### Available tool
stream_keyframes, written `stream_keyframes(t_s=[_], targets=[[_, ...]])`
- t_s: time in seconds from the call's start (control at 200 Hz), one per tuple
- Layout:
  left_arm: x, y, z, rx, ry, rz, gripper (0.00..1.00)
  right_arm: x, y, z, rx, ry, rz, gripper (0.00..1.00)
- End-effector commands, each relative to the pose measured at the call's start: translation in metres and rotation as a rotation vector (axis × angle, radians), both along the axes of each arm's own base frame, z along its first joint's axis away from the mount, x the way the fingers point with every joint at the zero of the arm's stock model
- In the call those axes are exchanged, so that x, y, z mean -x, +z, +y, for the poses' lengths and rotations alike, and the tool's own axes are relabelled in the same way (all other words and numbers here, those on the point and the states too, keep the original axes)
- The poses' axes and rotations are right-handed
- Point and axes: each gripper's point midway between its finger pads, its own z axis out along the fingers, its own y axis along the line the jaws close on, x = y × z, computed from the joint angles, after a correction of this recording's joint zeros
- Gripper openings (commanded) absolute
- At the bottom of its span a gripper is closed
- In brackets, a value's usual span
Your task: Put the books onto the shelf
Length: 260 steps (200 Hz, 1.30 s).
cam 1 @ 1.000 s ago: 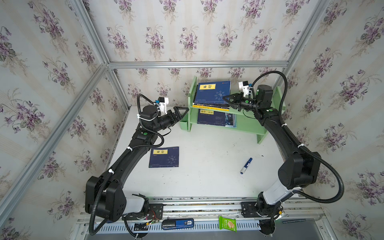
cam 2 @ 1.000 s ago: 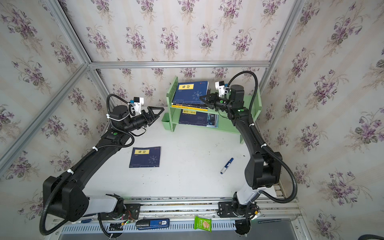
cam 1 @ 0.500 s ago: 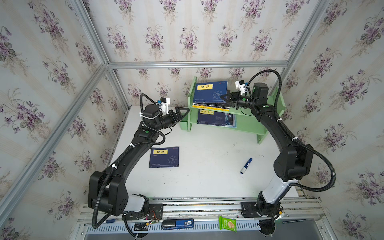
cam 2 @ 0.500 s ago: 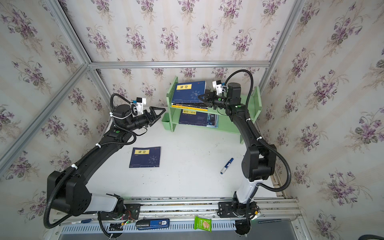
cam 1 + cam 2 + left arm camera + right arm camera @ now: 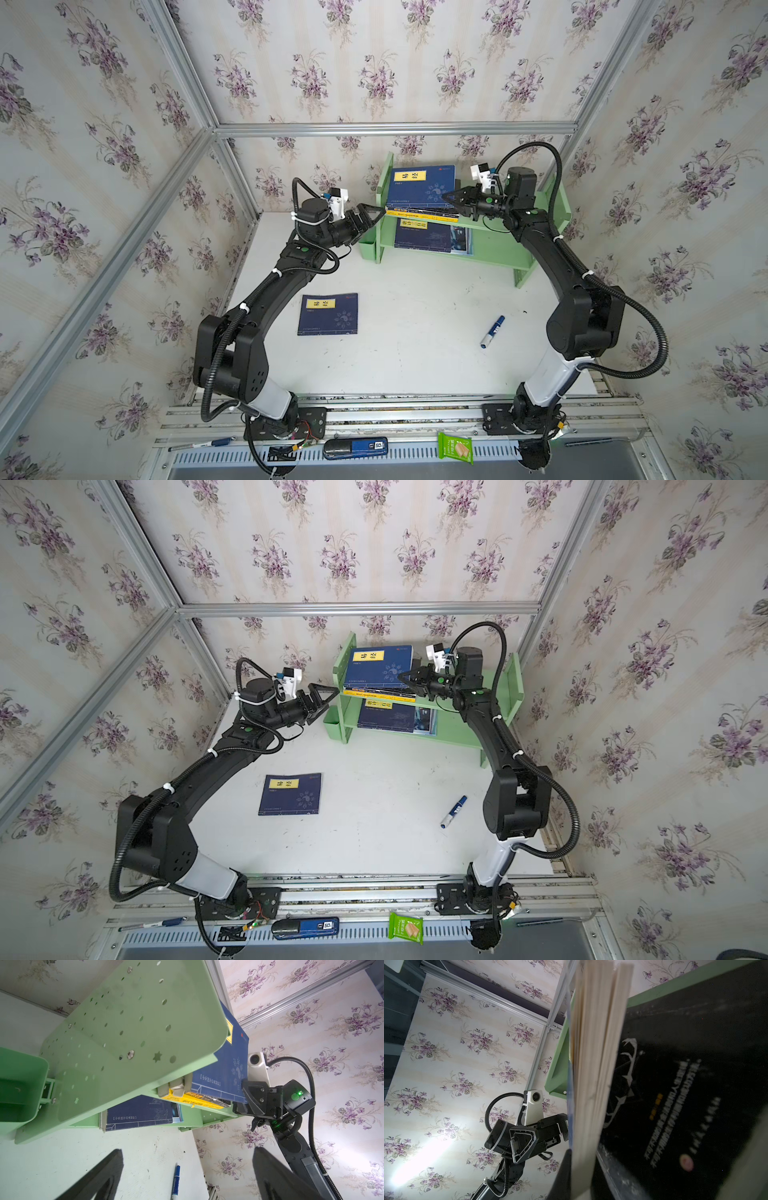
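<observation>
The pale green shelf [image 5: 498, 245] [image 5: 457, 729] stands at the back. On its upper tier a navy book [image 5: 422, 187] [image 5: 378, 667] tops a yellow and a black book [image 5: 419, 213]. My right gripper [image 5: 448, 198] [image 5: 582, 1153] is shut on that navy book's right edge, its pale pages [image 5: 593, 1064] between the jaws. The lower tier holds a navy book [image 5: 424, 237] on a magazine [image 5: 462, 241]. Another navy book [image 5: 328, 313] [image 5: 291, 793] lies flat on the table. My left gripper [image 5: 372, 212] [image 5: 187, 1169] hangs open and empty beside the shelf's left panel [image 5: 124, 1032].
A blue-and-white marker pen [image 5: 492, 331] [image 5: 175, 1182] lies on the table at the right. A small green cup [image 5: 367, 245] [image 5: 18, 1088] hangs on the shelf's left side, just under my left gripper. Wallpapered walls close in behind and at both sides.
My right gripper has shifted a little to the left along the upper tier, still shut on the navy book. My left gripper has edged closer to the shelf's left panel.
</observation>
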Motion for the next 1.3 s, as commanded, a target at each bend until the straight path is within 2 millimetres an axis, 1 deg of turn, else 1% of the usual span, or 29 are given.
stream_keyframes(t_s=[0.0, 0.11, 0.23, 0.54, 0.765, 1.009, 1.174, 1.294], targets=[[-0.008, 0.01, -0.005, 0.022, 0.014, -0.017, 0.99, -0.003, 0.007, -0.002, 0.014, -0.007, -0.049, 0.07], [-0.015, 0.011, -0.012, 0.04, 0.017, -0.009, 0.99, -0.004, 0.009, -0.001, -0.004, -0.002, -0.048, 0.07], [-0.019, 0.014, -0.012, 0.062, 0.03, -0.012, 0.99, -0.006, 0.015, -0.001, -0.027, -0.003, -0.046, 0.07], [-0.026, 0.006, -0.012, 0.082, 0.047, 0.017, 0.99, -0.017, 0.006, -0.003, -0.072, -0.021, 0.018, 0.06], [-0.031, 0.003, -0.013, 0.091, 0.056, 0.033, 0.99, -0.016, 0.007, -0.002, -0.078, -0.009, 0.023, 0.06], [-0.033, 0.0, -0.015, 0.099, 0.058, 0.044, 0.99, -0.014, 0.022, 0.0, -0.116, 0.006, -0.001, 0.07], [-0.036, -0.002, -0.015, 0.101, 0.066, 0.05, 0.99, -0.015, 0.016, 0.002, -0.117, 0.012, 0.015, 0.07], [-0.04, -0.003, -0.016, 0.108, 0.078, 0.056, 0.99, -0.013, 0.016, 0.004, -0.117, 0.028, 0.014, 0.07]])
